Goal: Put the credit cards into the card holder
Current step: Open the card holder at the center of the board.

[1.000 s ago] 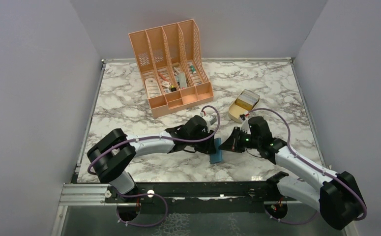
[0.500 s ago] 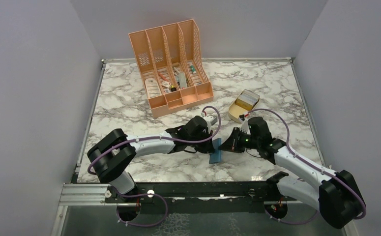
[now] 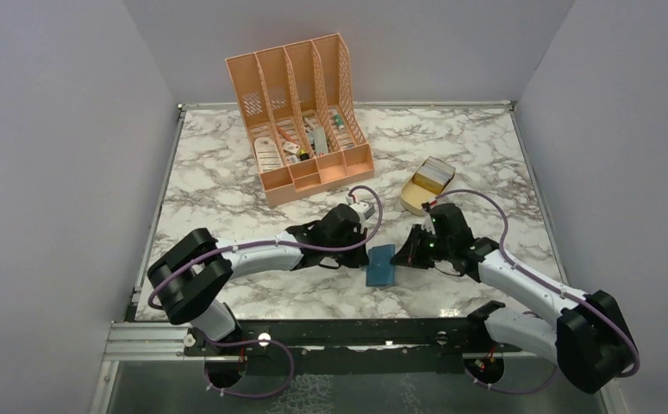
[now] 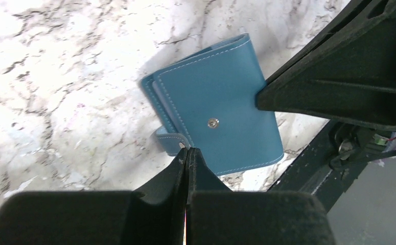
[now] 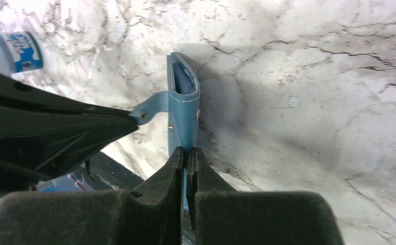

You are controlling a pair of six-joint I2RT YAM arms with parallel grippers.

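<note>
Step in hand looked like opening the card holder (image 3: 381, 265). It was folded, down at the counter (image 3: 227, 190) between both arms, with the snap tab (image 4: 167, 139) already off its stud. The left gripper (image 4: 187, 151) had its jaws closed at that tab, seemingly pinching it. The right gripper (image 5: 186, 150) had its jaws clamped on the holder's edge. What looked like the credit cards (image 3: 438, 175) sat in a tan tray (image 3: 412, 205), well apart. Next move, I reckon: peel the cover open without dragging the holder.
</note>
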